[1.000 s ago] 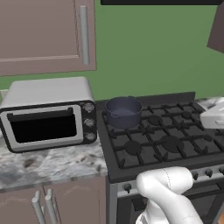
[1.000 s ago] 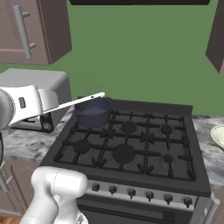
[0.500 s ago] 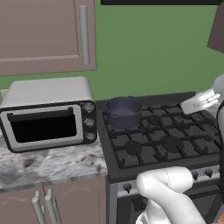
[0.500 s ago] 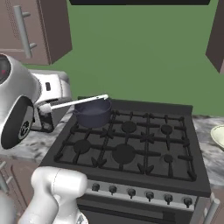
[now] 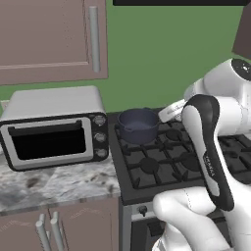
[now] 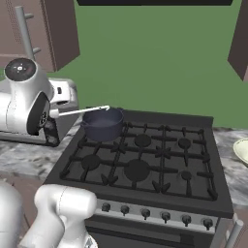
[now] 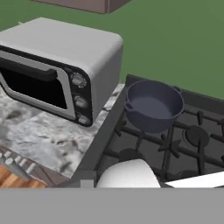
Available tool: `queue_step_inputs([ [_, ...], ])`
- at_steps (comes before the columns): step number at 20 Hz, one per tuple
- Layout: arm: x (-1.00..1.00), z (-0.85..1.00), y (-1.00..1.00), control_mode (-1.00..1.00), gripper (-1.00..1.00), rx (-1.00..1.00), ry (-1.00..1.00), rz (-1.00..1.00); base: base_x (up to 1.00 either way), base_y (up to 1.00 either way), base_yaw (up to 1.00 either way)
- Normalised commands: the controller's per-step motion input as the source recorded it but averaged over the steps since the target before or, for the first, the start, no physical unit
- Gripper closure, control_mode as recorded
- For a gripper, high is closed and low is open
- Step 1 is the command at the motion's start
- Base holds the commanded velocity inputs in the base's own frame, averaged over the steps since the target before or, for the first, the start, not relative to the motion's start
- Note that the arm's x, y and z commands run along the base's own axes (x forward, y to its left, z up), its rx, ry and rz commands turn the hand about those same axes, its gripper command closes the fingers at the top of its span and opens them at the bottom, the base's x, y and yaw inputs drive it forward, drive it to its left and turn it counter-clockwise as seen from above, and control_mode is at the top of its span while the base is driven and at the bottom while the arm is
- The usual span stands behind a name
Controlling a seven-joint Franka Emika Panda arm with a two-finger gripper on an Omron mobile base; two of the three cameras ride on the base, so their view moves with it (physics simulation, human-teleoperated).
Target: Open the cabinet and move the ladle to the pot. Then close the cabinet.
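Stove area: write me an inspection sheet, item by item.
Surface: black gas stove; speckled stone counter beside it.
Job's things: pot on the back left burner, empty; ladle held in the air, its far end over the pot's rim; cabinet above the toaster oven, shut.
Clutter: toaster oven on the counter; pale bowl right of the stove.
Grippers: gripper shut on the ladle, near the pot.
Cables: nothing seen.
Surroundings: green wall.
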Motion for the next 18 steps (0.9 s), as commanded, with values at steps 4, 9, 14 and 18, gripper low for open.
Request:
queue_step_inputs([
  [4,1.00,-0.39,0.02,-1.00,1.00,0.00,0.00,0.00,0.00,0.00,0.00],
  [9,0.98,-0.22,0.00,-1.00,1.00,0.00,0.00,0.00,0.00,0.00,0.00],
  [14,0.69,-0.31,-0.04,-1.00,1.00,-0.01,0.00,-0.02,0.00,0.00,0.00],
  [18,0.44,-0.36,-0.18,-1.00,1.00,-0.01,0.01,-0.05,0.00,0.00,0.00],
])
